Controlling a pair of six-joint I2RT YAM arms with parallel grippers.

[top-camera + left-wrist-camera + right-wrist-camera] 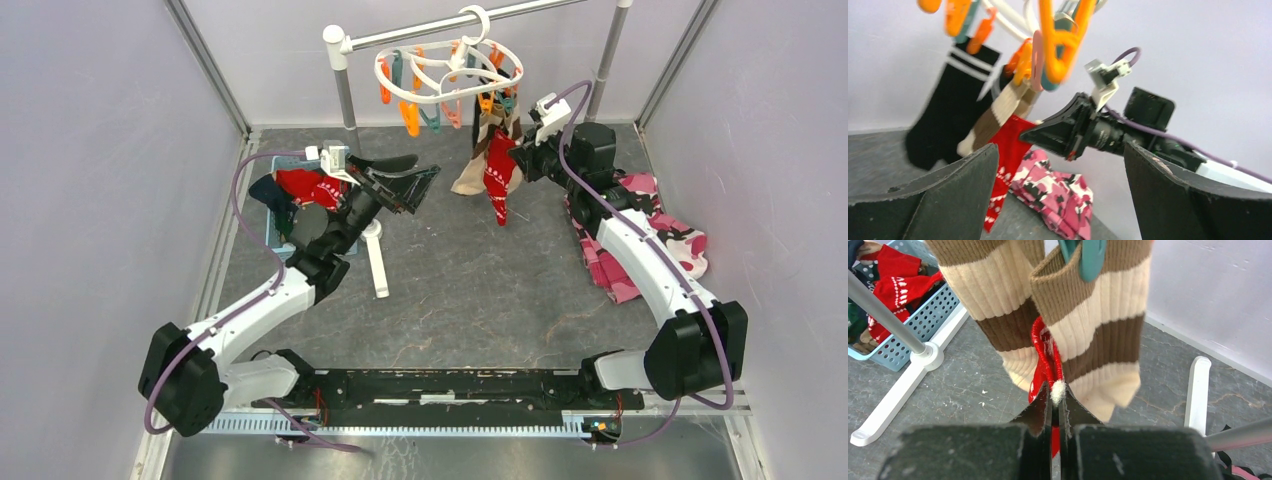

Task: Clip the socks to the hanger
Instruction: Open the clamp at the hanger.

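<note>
The white ring hanger [450, 68] hangs from the silver pole, with orange and teal clothespins [1060, 47]. Brown-and-beige striped socks [1093, 335] and a black sock [950, 120] hang clipped on it. My right gripper [1054, 390] is shut on the cuff of a red sock with white pattern [500, 180], held up right against the striped socks; it also shows in the left wrist view [1010, 150]. My left gripper [425, 190] is open and empty, raised left of the hanger, facing the right gripper [1048, 132]. More red socks [310, 185] lie in the basket.
A blue basket [923, 315] with socks stands at the left behind my left arm. The pink camouflage cloth [650, 240] lies on the right under my right arm. The silver rack's white feet [377, 262] rest on the grey floor; grey walls enclose the space.
</note>
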